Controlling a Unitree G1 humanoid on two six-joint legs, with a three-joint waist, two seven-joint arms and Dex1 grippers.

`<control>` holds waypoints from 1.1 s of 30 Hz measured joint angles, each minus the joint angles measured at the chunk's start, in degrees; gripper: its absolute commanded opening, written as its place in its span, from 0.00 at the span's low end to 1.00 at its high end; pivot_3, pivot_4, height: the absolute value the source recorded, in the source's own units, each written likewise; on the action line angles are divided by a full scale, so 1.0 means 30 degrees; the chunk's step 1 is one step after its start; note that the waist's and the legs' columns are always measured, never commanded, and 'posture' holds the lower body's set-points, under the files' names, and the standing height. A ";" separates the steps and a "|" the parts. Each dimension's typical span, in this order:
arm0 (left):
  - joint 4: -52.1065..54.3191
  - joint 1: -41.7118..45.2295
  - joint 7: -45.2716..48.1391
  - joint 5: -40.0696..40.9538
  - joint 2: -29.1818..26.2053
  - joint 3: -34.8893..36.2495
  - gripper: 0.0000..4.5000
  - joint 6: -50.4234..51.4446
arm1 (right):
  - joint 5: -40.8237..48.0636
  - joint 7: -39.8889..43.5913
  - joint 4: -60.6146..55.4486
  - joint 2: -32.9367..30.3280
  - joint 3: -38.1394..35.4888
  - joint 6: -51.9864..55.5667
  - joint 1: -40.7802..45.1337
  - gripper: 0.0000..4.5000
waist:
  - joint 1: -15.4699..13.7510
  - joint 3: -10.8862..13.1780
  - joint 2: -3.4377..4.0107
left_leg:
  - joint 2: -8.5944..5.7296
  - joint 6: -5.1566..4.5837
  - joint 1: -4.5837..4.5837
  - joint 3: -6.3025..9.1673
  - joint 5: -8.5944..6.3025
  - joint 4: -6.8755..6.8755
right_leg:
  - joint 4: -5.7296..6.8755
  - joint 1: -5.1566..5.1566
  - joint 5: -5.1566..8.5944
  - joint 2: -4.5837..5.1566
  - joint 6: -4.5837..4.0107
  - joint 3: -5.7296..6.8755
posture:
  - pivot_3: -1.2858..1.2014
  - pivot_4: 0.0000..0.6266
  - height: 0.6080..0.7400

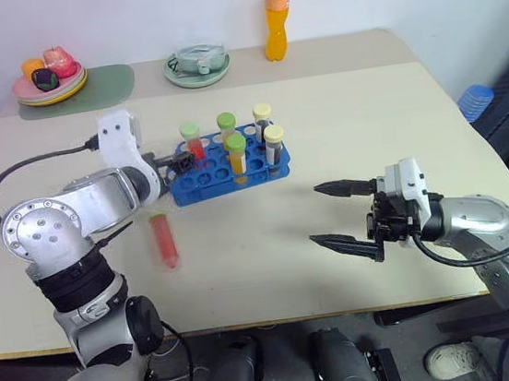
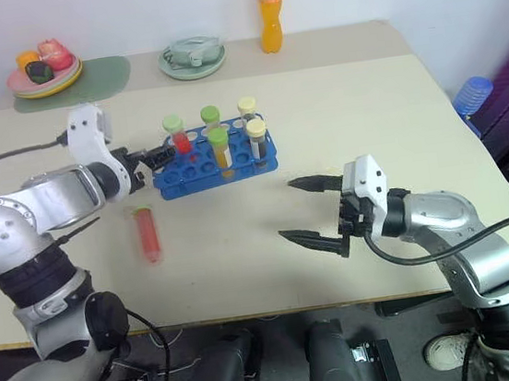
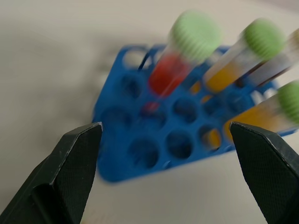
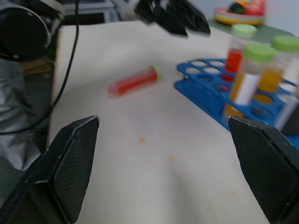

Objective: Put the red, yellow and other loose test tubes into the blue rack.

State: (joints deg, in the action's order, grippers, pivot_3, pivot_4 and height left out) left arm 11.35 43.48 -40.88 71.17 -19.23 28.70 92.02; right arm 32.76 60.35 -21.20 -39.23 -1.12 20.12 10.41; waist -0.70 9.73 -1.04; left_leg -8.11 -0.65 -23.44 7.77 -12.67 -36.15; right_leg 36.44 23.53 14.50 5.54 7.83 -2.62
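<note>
We are seeing the left gripper (image 1: pixel 175 161) hovering, jaws apart, at the blue rack's (image 1: pixel 234 174) left end. A red tube (image 1: pixel 163 241) is lying loose nearer us, and the right gripper (image 1: pixel 339 214) is waiting, jaws apart and empty, to the right.

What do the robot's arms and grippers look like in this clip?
Both arms are silver-grey metal with black joint rings and black cables alongside. Each wrist carries a white housing. The left gripper and right gripper each have two black, tapered, pointed fingers with finely textured inner faces.
</note>
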 measured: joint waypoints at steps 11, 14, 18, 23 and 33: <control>0.1511 -0.3441 -1.4421 1.3645 -0.3887 -0.6045 0.99 -1.0247 | -0.0866 0.1005 0.2490 0.0980 0.1261 -0.1045 0.1406 1.00 | -0.0481 -0.0003 0.0001 | -0.0002 0.0123 0.0000 -0.0050 0.0036 -0.0007 | -0.0026 0.0010 -0.0003 0.0003 -0.0014 -0.0067 | 0.52 0.24 1.00; 0.1692 -0.3615 -1.5273 1.3776 -0.4347 -0.6153 0.99 -1.0867 | -0.0955 0.1096 0.2780 0.1233 0.1404 -0.1127 0.1525 1.00 | -0.0487 -0.0008 0.0009 | -0.0001 0.0120 0.0001 -0.0053 0.0043 0.0002 | -0.0023 0.0016 -0.0001 0.0000 -0.0017 -0.0070 | 0.52 0.24 1.00; 0.1410 -0.3833 -1.5749 1.3828 -0.4850 -0.6127 0.99 -1.0938 | -0.1094 0.1209 0.3071 0.1363 0.1418 -0.1221 0.1794 1.00 | -0.0527 -0.0009 0.0011 | -0.0002 0.0121 0.0002 -0.0057 0.0043 -0.0002 | -0.0024 0.0018 -0.0001 -0.0012 -0.0016 -0.0071 | 0.52 0.24 1.00; 0.0242 -0.3660 -1.6035 1.3843 -0.4362 -0.6130 0.99 -1.1016 | -0.1109 0.1241 0.3077 0.1465 0.1431 -0.1236 0.1958 1.00 | -0.0539 -0.0009 0.0010 | -0.0003 0.0120 0.0001 -0.0057 0.0044 -0.0002 | -0.0030 0.0018 -0.0001 -0.0009 -0.0016 -0.0070 | 0.52 0.24 1.00; -0.1130 -0.3862 -1.6062 1.3857 -0.3344 -0.6540 0.99 -1.0719 | -0.1102 0.1082 0.2975 0.1230 0.1318 -0.1028 0.1826 1.00 | -0.0515 -0.0010 0.0011 | -0.0001 0.0121 0.0001 -0.0058 0.0044 0.0001 | -0.0023 0.0021 -0.0001 -0.0001 -0.0016 -0.0073 | 0.52 0.24 1.00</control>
State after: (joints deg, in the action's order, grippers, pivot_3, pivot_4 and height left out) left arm 7.96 31.89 -89.06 112.74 -29.26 9.08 59.87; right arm 29.45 63.59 -12.28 -35.54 2.84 17.04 15.89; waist -2.24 9.70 -1.01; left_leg -8.11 -0.29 -23.43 7.59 -12.54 -36.15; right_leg 36.37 23.59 14.50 5.54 7.78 -2.84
